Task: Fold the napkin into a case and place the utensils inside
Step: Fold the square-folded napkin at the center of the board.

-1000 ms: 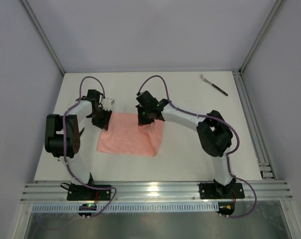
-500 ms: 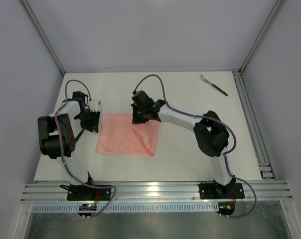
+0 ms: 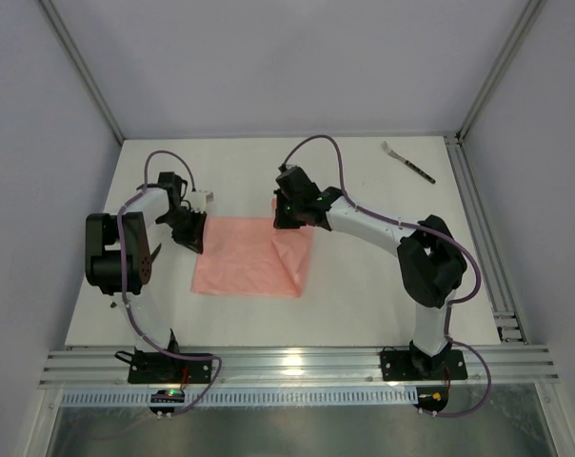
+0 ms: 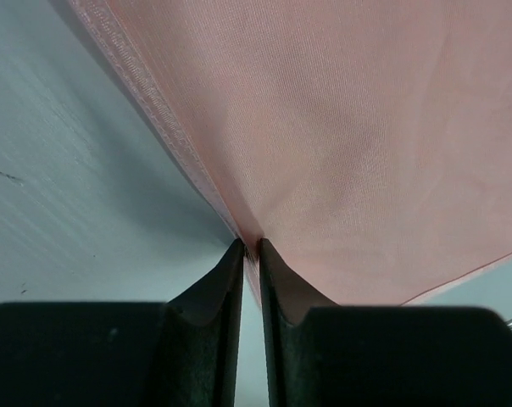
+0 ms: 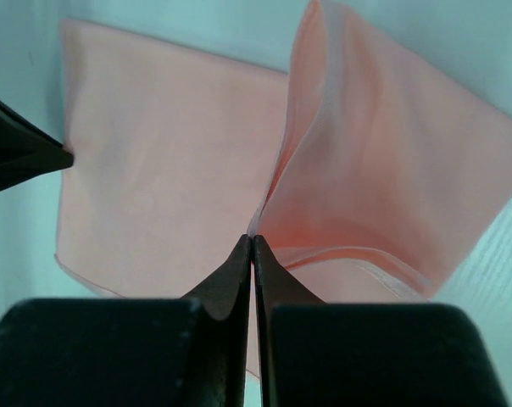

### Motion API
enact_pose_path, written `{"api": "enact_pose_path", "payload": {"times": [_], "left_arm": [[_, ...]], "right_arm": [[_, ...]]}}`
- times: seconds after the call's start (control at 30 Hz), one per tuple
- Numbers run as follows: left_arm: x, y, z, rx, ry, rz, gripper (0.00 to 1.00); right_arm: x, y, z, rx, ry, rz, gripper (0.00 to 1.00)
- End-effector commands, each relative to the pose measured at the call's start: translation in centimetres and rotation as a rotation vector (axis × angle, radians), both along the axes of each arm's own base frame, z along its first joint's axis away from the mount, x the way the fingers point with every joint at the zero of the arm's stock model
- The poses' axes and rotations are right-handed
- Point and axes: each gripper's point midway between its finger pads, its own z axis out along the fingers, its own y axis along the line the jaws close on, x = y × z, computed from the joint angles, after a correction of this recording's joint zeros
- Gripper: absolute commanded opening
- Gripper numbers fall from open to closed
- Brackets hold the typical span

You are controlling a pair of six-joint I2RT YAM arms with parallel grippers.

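Left gripper [image 3: 196, 234] is seen clenched on the left hem of the thin, soft, salmon-pink square cloth napkin [image 3: 249, 259], near the cloth's far left corner. In the left wrist view the hem is pinched between the two dark fingertips [image 4: 226, 267], which are set almost together.

The napkin is laid on the white table [image 3: 364, 286], left of the surface's middle and between the two arms. Its left portion is spread flat in a single layer. Its right portion is doubled over, so that a folded flap is formed along the right side.

At the far edge of the cloth, where the flat part and the flap meet, the right gripper [image 3: 286, 221] is closed on a raised pleat of the napkin. In the right wrist view the jaws are shown pressed tight together with the pink fold caught at their tips, and the left gripper's dark tip is seen at the cloth's opposite edge.

A small slim fork [image 3: 408, 162] with a silvery pronged head and a dark thin handle is found lying near the far right corner of the surface. It is well apart from the napkin and from both grippers, with its prongs turned toward the far left.
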Motion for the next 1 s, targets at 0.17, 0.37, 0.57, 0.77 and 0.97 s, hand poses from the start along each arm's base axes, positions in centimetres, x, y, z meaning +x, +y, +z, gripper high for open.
{"api": "enact_pose_path", "payload": {"times": [0.17,0.37,0.57,0.77,0.97], "left_arm": [[-1.4,-1.5,-2.2,-0.081,0.087,-0.028,0.11],[-1.3,-2.1,-2.1,-0.121,0.072,-0.045,0.10],[-1.2,-2.4,-2.2,-0.138,0.070,-0.048,0.10],[-1.4,-2.3,-1.9,-0.157,0.072,-0.037,0.10],[-1.4,-2.0,-1.6,-0.154,0.065,-0.032,0.13]], "right_arm": [[-1.9,11.0,3.8,0.242,-0.019,0.126,0.04],[-2.7,16.9,2.6,0.305,0.023,0.157,0.04],[-2.3,17.7,0.0,0.307,0.063,0.110,0.04],[-2.3,17.8,-1.1,0.321,0.090,0.068,0.04],[-1.7,17.8,-0.4,0.334,0.065,0.045,0.04]]}}
